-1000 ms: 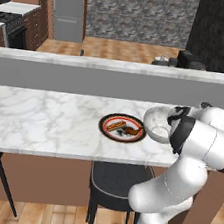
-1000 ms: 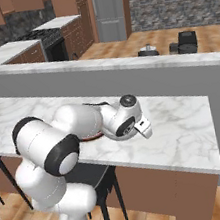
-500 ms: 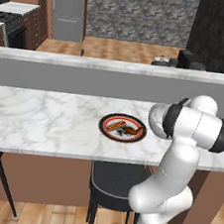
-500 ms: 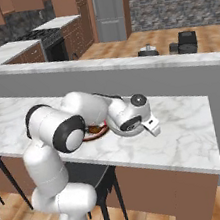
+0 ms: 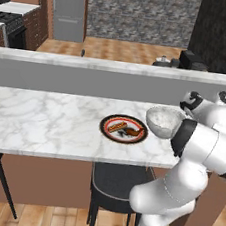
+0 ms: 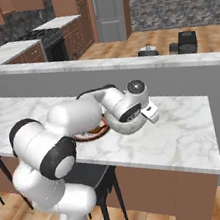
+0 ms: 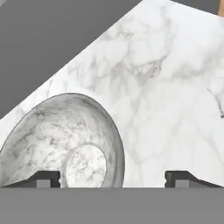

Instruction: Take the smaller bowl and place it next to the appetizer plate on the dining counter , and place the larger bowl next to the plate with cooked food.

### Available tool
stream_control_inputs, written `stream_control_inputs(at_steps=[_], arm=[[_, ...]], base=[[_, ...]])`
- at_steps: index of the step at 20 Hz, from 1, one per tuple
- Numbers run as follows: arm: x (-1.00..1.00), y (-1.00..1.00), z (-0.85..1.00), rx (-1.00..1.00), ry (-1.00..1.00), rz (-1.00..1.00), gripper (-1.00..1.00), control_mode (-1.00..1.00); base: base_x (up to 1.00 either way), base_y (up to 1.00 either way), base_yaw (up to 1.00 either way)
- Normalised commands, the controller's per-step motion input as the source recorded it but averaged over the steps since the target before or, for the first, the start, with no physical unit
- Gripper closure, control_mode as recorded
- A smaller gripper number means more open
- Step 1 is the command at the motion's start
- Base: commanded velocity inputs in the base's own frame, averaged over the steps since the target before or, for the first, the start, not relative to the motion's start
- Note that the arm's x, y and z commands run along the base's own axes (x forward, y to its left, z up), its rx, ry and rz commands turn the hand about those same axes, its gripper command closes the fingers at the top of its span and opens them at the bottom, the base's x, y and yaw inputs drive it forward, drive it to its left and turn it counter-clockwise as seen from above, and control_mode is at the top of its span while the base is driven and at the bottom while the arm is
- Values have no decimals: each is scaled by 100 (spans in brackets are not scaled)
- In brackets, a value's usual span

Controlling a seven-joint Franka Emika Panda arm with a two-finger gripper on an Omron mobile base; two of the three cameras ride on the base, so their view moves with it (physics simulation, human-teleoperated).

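Note:
The larger bowl (image 5: 163, 120) (image 6: 127, 125), deep, grey-white marbled with a pale flat bottom (image 7: 85, 165), sits upright on the dining counter (image 5: 33, 119) (image 7: 166, 87). It is just right of the dark-rimmed plate with cooked food (image 5: 124, 129) (image 6: 93, 133). My gripper (image 7: 113, 178) hovers over the bowl's right rim, open. One fingertip (image 7: 47, 177) is above the bowl's inside and the other fingertip (image 7: 180, 176) is outside over bare marble. Neither touches the rim.
A raised grey ledge (image 5: 91, 66) runs along the counter's far side. A dark stool (image 5: 116, 181) stands under the counter below the plate. The slab ends a little right of the bowl (image 6: 210, 136). A pot (image 6: 148, 51) and a dark appliance (image 6: 186, 41) sit beyond the ledge.
The jaws have opened wide and let go of the larger bowl's rim. The bowl stays beside the plate, and the arm's elbow has swung to a new pose.

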Motion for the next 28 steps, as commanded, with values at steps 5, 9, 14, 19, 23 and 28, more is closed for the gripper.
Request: stream_control_inputs(at_steps=[5,9,14,19,23,28], arm=[[-67,50,74,-9,-3,0,-100,-100],[-100,52,81,-13,-9,0,-100,-100],[-97,70,71,-16,-8,2,-100,-100],[-89,78,64,-22,-6,8,-100,-100],[-81,61,54,-19,-5,14,-100,-100],[-96,32,46,-13,-7,19,-100,-100]], base=[[0,0,0],[0,0,0],[0,0,0],[0,0,0],[0,0,0],[0,0,0]])
